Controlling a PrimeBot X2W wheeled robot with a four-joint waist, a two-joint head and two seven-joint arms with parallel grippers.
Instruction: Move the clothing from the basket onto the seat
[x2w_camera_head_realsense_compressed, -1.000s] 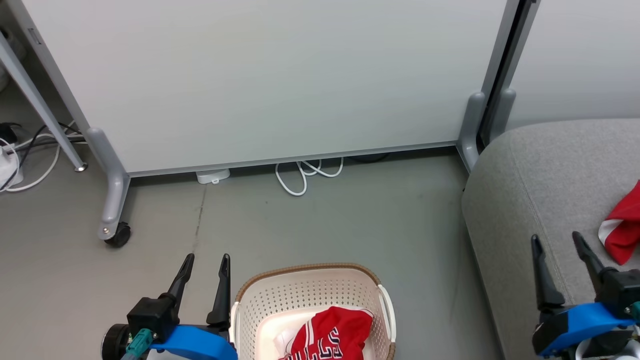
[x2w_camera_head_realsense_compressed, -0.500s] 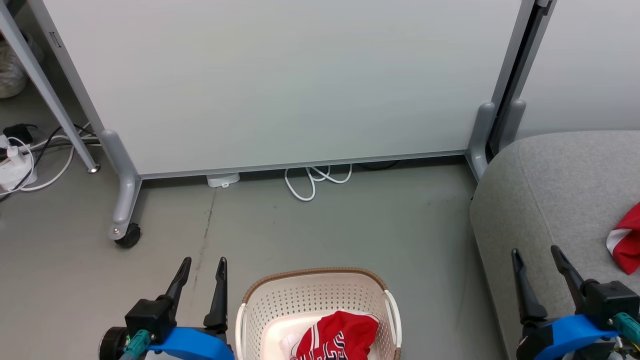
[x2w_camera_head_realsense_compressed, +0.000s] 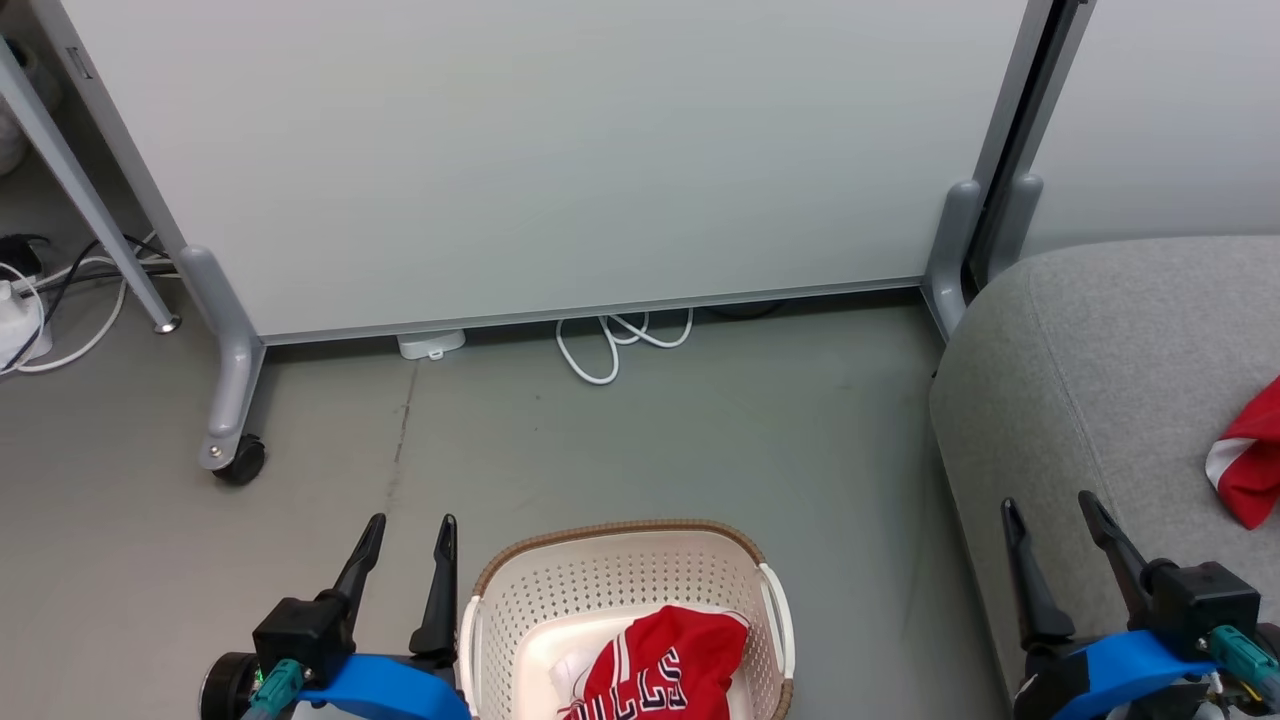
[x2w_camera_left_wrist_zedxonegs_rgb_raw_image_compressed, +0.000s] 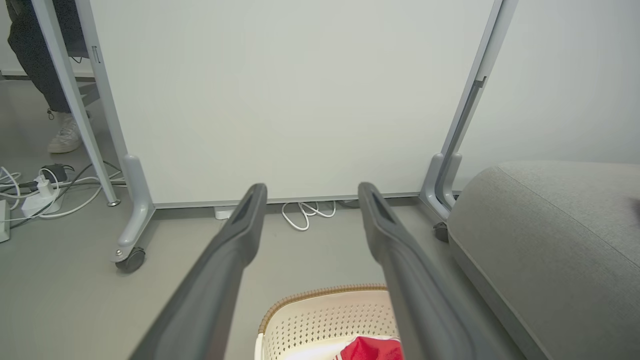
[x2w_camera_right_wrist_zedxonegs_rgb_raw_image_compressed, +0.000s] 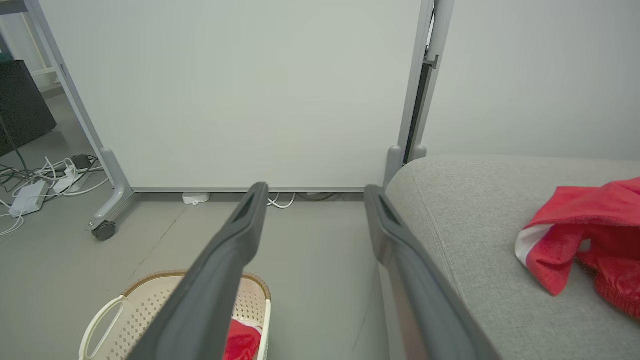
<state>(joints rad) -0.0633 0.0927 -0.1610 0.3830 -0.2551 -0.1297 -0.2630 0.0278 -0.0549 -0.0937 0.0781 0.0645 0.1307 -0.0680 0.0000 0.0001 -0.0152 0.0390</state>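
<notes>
Head view: left gripper (x2w_camera_head_realsense_compressed: 414, 520) spread, empty. The basket (x2w_camera_head_realsense_compressed: 620, 580) sits just right of it, holding a red jersey (x2w_camera_head_realsense_compressed: 668, 670). Right gripper (x2w_camera_head_realsense_compressed: 1047, 500) spread, empty, at the seat (x2w_camera_head_realsense_compressed: 1100, 330) edge, second jersey (x2w_camera_head_realsense_compressed: 1245, 470) to its right.
Left wrist view: a person's shoe (x2w_camera_left_wrist_zedxonegs_rgb_raw_image_compressed: 64, 141) far left of the fingers.
Right wrist view: second jersey lies crumpled on the seat.

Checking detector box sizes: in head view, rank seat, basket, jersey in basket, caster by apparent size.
Largest to smallest:
seat
basket
jersey in basket
caster
The seat, basket and jersey run off frame, so this ranks visible area only.
</notes>
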